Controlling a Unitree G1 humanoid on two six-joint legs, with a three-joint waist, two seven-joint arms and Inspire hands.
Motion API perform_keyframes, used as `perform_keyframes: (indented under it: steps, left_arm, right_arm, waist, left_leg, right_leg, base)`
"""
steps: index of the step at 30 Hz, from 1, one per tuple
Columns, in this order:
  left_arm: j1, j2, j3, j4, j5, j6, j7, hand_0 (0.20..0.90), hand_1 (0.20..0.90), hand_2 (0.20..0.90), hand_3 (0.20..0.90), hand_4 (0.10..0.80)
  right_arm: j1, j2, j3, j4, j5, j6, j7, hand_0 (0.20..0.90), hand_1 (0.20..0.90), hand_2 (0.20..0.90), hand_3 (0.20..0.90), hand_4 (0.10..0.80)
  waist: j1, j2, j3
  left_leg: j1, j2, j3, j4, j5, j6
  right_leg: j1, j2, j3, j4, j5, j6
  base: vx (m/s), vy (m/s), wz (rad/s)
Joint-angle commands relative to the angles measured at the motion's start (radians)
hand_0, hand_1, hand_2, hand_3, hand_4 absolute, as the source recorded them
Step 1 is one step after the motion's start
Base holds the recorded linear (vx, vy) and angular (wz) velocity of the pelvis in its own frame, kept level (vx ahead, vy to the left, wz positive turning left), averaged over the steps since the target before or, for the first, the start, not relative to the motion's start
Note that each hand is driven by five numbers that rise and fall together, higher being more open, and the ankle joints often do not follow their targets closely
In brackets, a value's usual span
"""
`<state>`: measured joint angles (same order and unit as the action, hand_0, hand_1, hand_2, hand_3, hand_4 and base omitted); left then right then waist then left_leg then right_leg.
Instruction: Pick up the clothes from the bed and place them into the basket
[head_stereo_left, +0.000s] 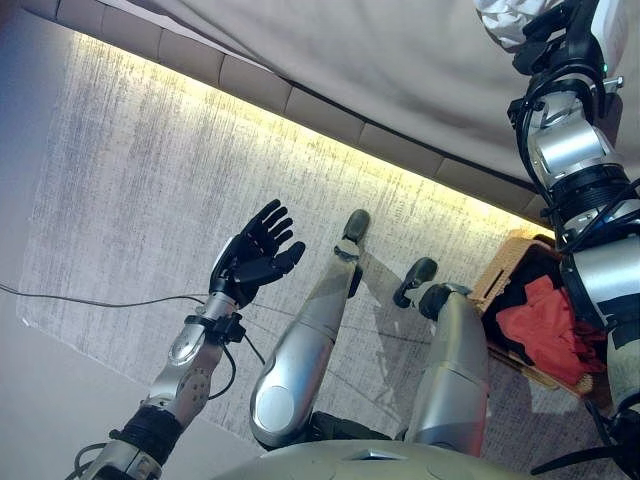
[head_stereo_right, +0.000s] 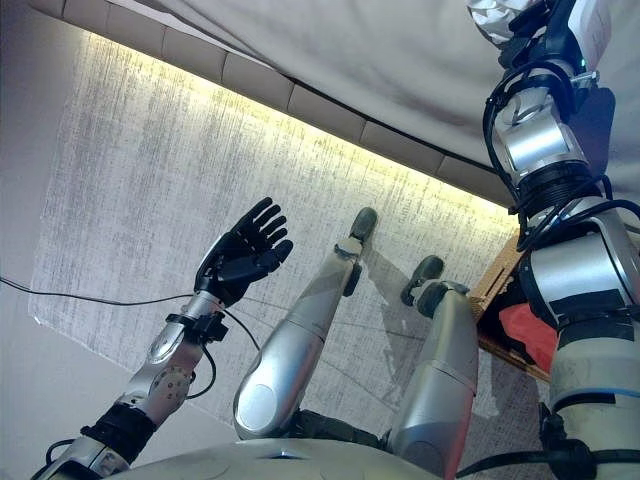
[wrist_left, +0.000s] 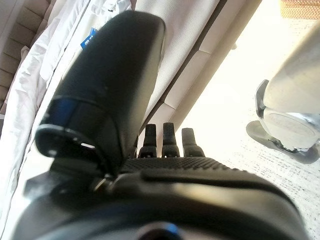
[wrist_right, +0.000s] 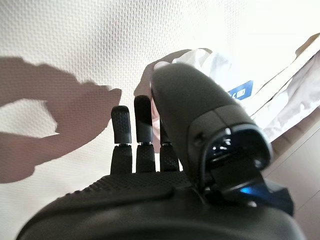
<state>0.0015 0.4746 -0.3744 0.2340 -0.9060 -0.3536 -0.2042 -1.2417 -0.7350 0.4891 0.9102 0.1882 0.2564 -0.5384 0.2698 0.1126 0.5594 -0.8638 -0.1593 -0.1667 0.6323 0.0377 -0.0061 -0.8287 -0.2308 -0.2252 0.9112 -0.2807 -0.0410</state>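
Observation:
A white garment (head_stereo_left: 503, 20) with a blue tag lies bunched on the grey bed (head_stereo_left: 400, 70) at the far right; it also shows in the right wrist view (wrist_right: 285, 95). My right hand (wrist_right: 142, 150) is partly closed and closing, just above the sheet and close beside the garment, not touching it. My left hand (head_stereo_left: 255, 250) is open and empty, held over the carpet well short of the bed. A wicker basket (head_stereo_left: 500, 275) stands on the floor at the lower right and holds a red garment (head_stereo_left: 540, 325) and dark clothes.
The bed's padded base (head_stereo_left: 300, 105) runs diagonally across the view with a lit strip under it. A pale carpet (head_stereo_left: 130, 170) covers the floor in front. The basket sits close to my right arm (head_stereo_left: 575, 160).

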Motion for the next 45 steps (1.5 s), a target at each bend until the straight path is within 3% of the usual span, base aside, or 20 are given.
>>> perform_keyframes:
  steps: [1,15,16,17,22,23,29,33,35,36,38,40,43,45]
  left_arm:
    - [0.074,0.024,0.062,-0.094,-0.051,-0.059,-0.048,0.9,0.9,0.9,0.9,0.8]
    - [0.046,0.014,0.068,-0.063,-0.021,-0.04,-0.062,0.9,0.9,0.9,0.9,0.8]
    - [0.042,0.013,0.066,-0.059,-0.022,-0.036,-0.054,0.9,0.9,0.9,0.9,0.8]
    - [0.038,0.012,0.064,-0.058,-0.019,-0.031,-0.049,0.9,0.9,0.9,0.9,0.8]
    - [0.015,0.006,0.057,-0.036,0.027,-0.028,-0.01,0.9,0.9,0.9,0.9,0.8]
    - [-0.004,0.004,0.06,-0.028,0.024,-0.017,0.02,0.9,0.9,0.9,0.9,0.8]
    - [-0.032,-0.019,0.085,-0.012,-0.062,0.063,0.063,0.9,0.9,0.9,0.9,0.8]
    - [0.001,-0.06,0.086,-0.052,-0.051,0.079,0.061,0.9,0.9,0.9,0.9,0.8]
    - [-0.015,-0.067,0.068,-0.027,-0.072,0.058,0.015,0.9,0.9,0.9,0.9,0.8]
    - [-0.03,-0.069,0.063,-0.025,-0.084,0.042,-0.002,0.9,0.9,0.9,0.9,0.8]
    - [-0.064,-0.063,0.062,-0.058,-0.088,0.051,-0.012,0.9,0.9,0.9,0.9,0.8]
    - [-0.096,-0.065,0.047,-0.049,-0.095,0.028,0.014,0.9,0.9,0.9,0.9,0.8]
    - [-0.11,-0.065,0.039,-0.045,-0.095,0.007,0.031,0.9,0.9,0.9,0.9,0.8]
    - [-0.103,-0.067,0.048,-0.063,-0.077,0.005,0.044,0.9,0.9,0.9,0.9,0.8]
  right_arm:
    - [-0.18,-0.137,0.043,-0.019,-0.021,-0.113,-0.071,0.3,0.3,0.3,0.2,0.1]
    - [-0.164,-0.182,0.034,0.028,-0.037,-0.132,0.022,0.3,0.3,0.3,0.2,0.1]
    - [-0.16,-0.181,0.031,0.027,-0.031,-0.126,0.052,0.333,0.333,0.333,0.238,0.138]
    - [-0.153,-0.184,0.032,0.025,-0.026,-0.113,0.08,0.9,0.9,0.9,0.9,0.8]
    - [-0.092,-0.179,0.073,0.021,-0.097,-0.069,0.22,0.9,0.9,0.9,0.9,0.8]
    - [-0.066,-0.169,0.083,0.018,-0.109,-0.066,0.253,0.9,0.9,0.9,0.9,0.8]
    - [0.023,-0.142,0.103,-0.063,-0.123,-0.043,0.322,0.9,0.9,0.9,0.9,0.8]
    - [0.107,-0.115,0.069,-0.19,-0.202,-0.009,0.348,0.9,0.9,0.9,0.9,0.8]
    - [0.072,-0.074,0.079,-0.173,-0.25,-0.006,0.338,0.9,0.9,0.9,0.9,0.8]
    - [0.041,-0.063,0.095,-0.149,-0.27,-0.019,0.331,0.9,0.9,0.9,0.9,0.8]
    - [0.055,-0.058,0.084,-0.149,-0.269,-0.044,0.337,0.9,0.9,0.9,0.9,0.8]
    - [0.096,-0.074,0.089,-0.207,-0.276,-0.047,0.318,0.9,0.9,0.9,0.9,0.8]
    - [0.123,-0.089,0.089,-0.205,-0.25,-0.074,0.313,0.9,0.9,0.9,0.9,0.8]
    - [0.114,-0.079,0.079,-0.181,-0.258,-0.094,0.314,0.9,0.9,0.9,0.9,0.8]
  waist:
    - [0.03,0.034,-0.039]
    - [0.013,-0.013,-0.039]
    - [0.009,-0.016,-0.039]
    - [0.007,-0.019,-0.039]
    - [-0.012,-0.041,-0.04]
    - [-0.022,-0.048,-0.045]
    - [-0.066,-0.089,-0.104]
    - [-0.067,-0.096,-0.12]
    - [-0.049,-0.057,-0.121]
    - [-0.041,-0.046,-0.114]
    - [-0.048,-0.047,-0.099]
    - [-0.064,-0.069,-0.103]
    - [-0.061,-0.078,-0.103]
    - [-0.053,-0.061,-0.088]
  left_leg:
    - [0.095,-0.009,0.059,0.171,-0.277,0.058]
    - [0.316,0.008,0.06,0.08,-0.265,0.041]
    - [0.328,0.01,0.064,0.076,-0.266,0.04]
    - [0.336,0.013,0.064,0.074,-0.258,0.036]
    - [0.445,0.042,0.057,-0.042,-0.232,0.029]
    - [0.487,0.052,0.049,-0.12,-0.19,0.029]
    - [0.593,0.079,0.06,-0.219,-0.157,0.013]
    - [0.554,0.063,0.02,-0.095,-0.02,-0.021]
    - [0.544,0.106,-0.008,-0.293,0.107,-0.056]
    - [0.544,0.118,0.003,-0.41,0.117,-0.056]
    - [0.532,0.096,0.006,-0.34,0.056,-0.036]
    - [0.526,0.07,0.026,-0.312,-0.043,-0.003]
    - [0.553,0.055,0.026,-0.34,-0.051,0.025]
    - [0.572,0.06,0.03,-0.343,-0.055,0.04]
  right_leg:
    - [0.104,0.08,-0.031,0.009,-0.043,-0.034]
    - [0.333,0.069,-0.042,-0.076,-0.047,-0.035]
    - [0.344,0.07,-0.042,-0.081,-0.046,-0.037]
    - [0.354,0.068,-0.042,-0.087,-0.043,-0.036]
    - [0.441,0.071,-0.029,-0.176,-0.008,-0.019]
    - [0.478,0.079,-0.029,-0.247,0.033,-0.015]
    - [0.614,0.119,0.002,-0.471,0.089,-0.01]
    - [0.723,0.135,0.023,-0.543,0.112,-0.022]
    - [0.758,0.17,0.025,-0.541,0.082,-0.026]
    - [0.767,0.184,0.033,-0.546,0.068,-0.024]
    - [0.755,0.173,0.044,-0.506,0.036,-0.023]
    - [0.738,0.152,0.066,-0.477,0.042,0.007]
    - [0.685,0.124,0.06,-0.342,0.104,0.052]
    - [0.58,0.09,0.04,-0.199,0.147,0.07]
  base:
    - [-0.014,0.012,-0.03]
    - [0.023,0.013,-0.07]
    - [0.027,0.0,-0.04]
    - [0.037,-0.009,-0.07]
    - [0.064,-0.065,-0.05]
    - [0.019,-0.066,-0.31]
    - [0.128,-0.095,-0.07]
    - [0.299,0.088,-0.28]
    - [0.263,0.213,-0.41]
    - [0.163,0.23,-0.39]
    - [0.126,0.224,-0.47]
    - [0.165,0.19,-0.28]
    - [0.16,0.169,-0.16]
    - [0.121,0.201,-0.19]
